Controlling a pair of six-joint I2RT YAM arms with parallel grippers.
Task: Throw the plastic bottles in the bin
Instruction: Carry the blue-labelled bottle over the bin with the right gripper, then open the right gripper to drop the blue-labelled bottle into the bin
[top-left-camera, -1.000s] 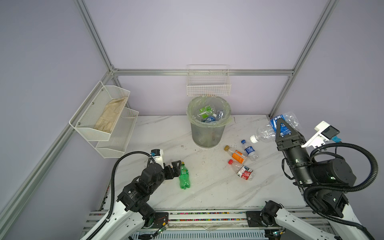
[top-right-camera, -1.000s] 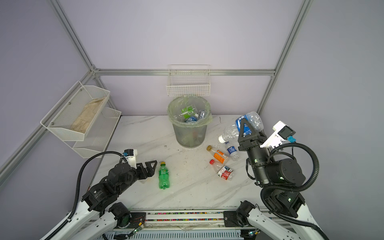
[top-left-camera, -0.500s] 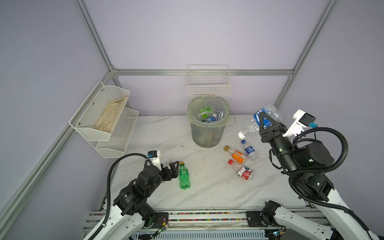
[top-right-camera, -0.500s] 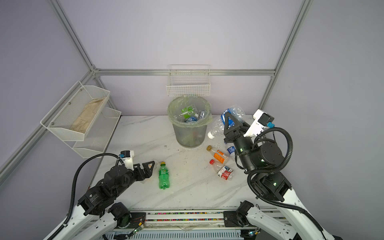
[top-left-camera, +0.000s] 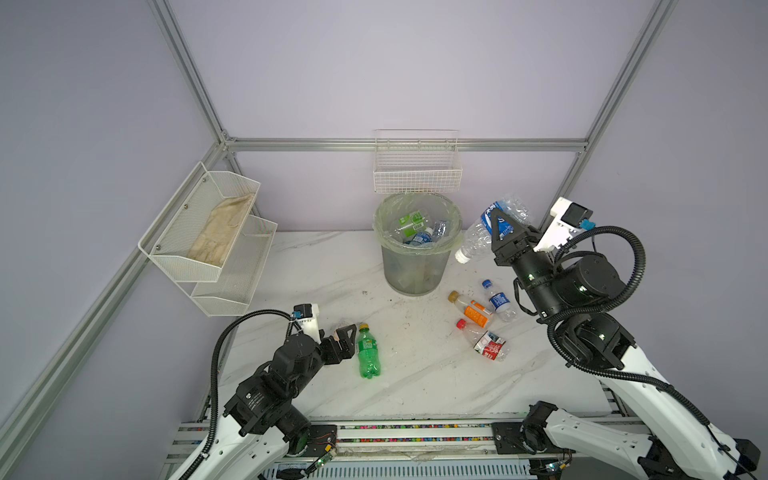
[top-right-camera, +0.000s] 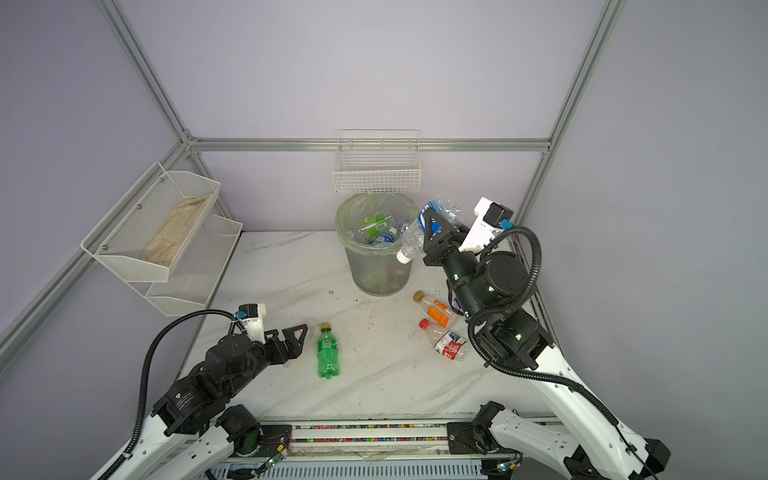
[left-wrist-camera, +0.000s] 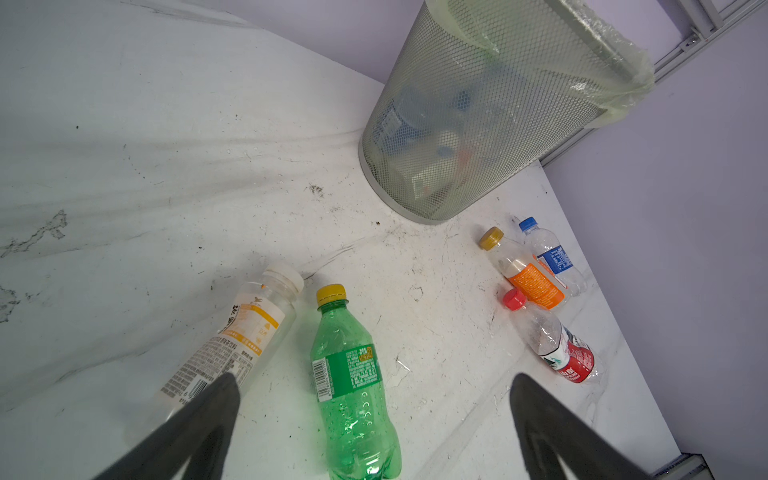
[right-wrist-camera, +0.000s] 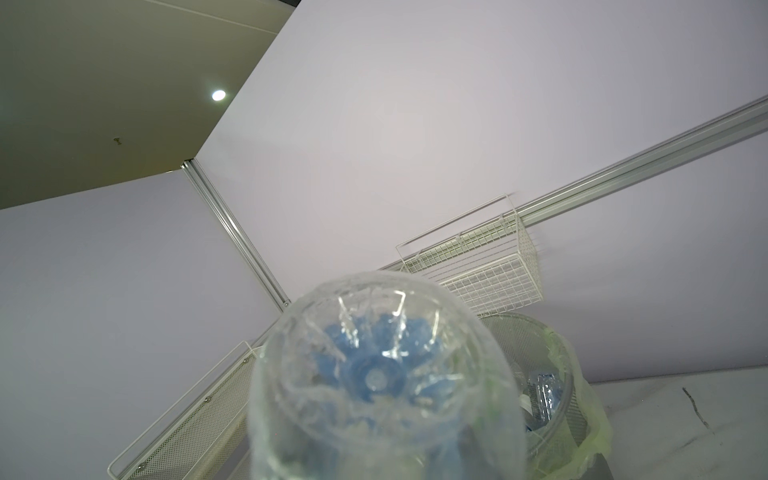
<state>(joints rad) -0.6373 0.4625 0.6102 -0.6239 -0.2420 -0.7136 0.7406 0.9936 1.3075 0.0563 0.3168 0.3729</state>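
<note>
Clear blue-label bottle (top-left-camera: 478, 237) clamped mid-body in right gripper (top-left-camera: 504, 224), raised, cap down, just beside bin (top-left-camera: 415, 270) rim, set up to tip in. Left gripper (top-left-camera: 345, 337) gaping near lying green bottle (top-left-camera: 368, 353), likely next grab.

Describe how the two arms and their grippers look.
The left arm and right arm share white lower shells, black round joints, and a black ribbed cable looping outside. Each wrist carries a white camera block. The left gripper and right gripper have black, tapered fingers.
</note>
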